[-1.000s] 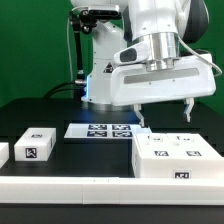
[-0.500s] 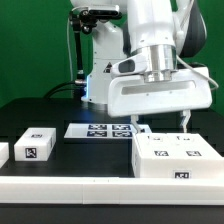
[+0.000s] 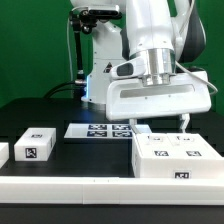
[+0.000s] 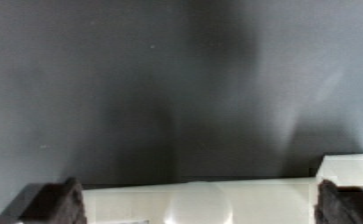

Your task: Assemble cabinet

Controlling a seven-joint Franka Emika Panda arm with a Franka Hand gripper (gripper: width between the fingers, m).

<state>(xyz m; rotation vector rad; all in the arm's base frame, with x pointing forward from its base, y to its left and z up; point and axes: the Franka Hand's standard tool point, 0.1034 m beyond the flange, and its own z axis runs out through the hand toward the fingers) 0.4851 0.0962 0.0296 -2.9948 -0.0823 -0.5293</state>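
The cabinet (image 3: 175,160) is a large white box with square tags on its top and front, lying at the exterior view's right. My gripper (image 3: 159,124) hangs open just behind its rear edge, one finger to each side, holding nothing. In the wrist view the gripper (image 4: 199,205) shows two dark fingertips (image 4: 53,205) wide apart, with the cabinet's white top (image 4: 196,200) between them. The black table fills the rest of that view.
A small white tagged block (image 3: 35,145) lies at the exterior view's left, with another white part (image 3: 3,152) cut off at the edge. The marker board (image 3: 100,130) lies behind, in front of the robot base. A white ledge (image 3: 60,187) runs along the front.
The gripper has moved a little lower behind the cabinet. It has stayed open. The parts have not moved.
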